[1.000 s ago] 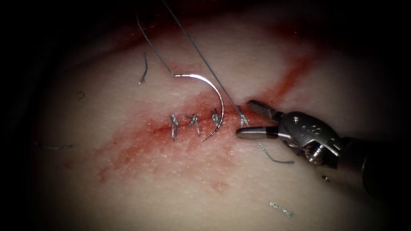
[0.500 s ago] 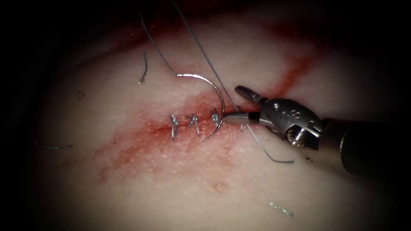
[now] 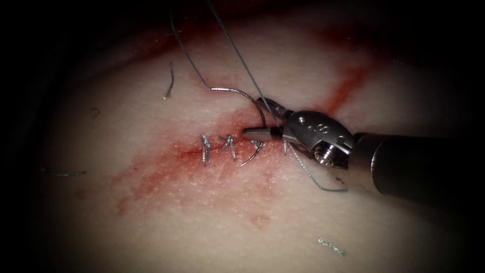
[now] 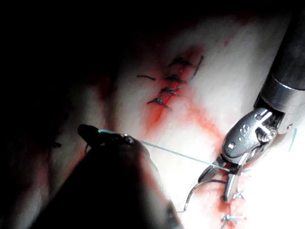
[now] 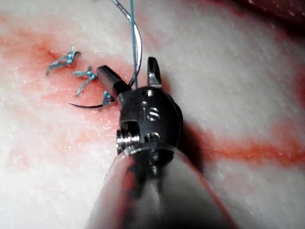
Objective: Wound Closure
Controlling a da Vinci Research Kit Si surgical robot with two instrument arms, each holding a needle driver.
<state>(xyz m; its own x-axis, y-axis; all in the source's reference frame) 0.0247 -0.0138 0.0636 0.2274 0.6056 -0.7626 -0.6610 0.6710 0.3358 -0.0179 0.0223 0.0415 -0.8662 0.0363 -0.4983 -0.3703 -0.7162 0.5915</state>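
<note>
Your right tool (image 3: 260,117) stands open astride the needle (image 3: 255,103), which lies on the tissue (image 3: 202,217). Your left tool (image 4: 93,135) clenches the thread (image 4: 176,151).

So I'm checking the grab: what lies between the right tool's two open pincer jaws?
In the right wrist view, the needle and the thread pass between the open jaws of the right pincer, above the tissue.

Tissue (image 3: 212,217) carries everything; red fluid (image 3: 166,169) stains it along the cut (image 3: 227,146); three knotted stitches (image 3: 204,149) sit across the cut; curved needle (image 3: 247,98) lies on it; cut thread ends (image 3: 331,246) scattered, one at left (image 3: 171,81).
</note>
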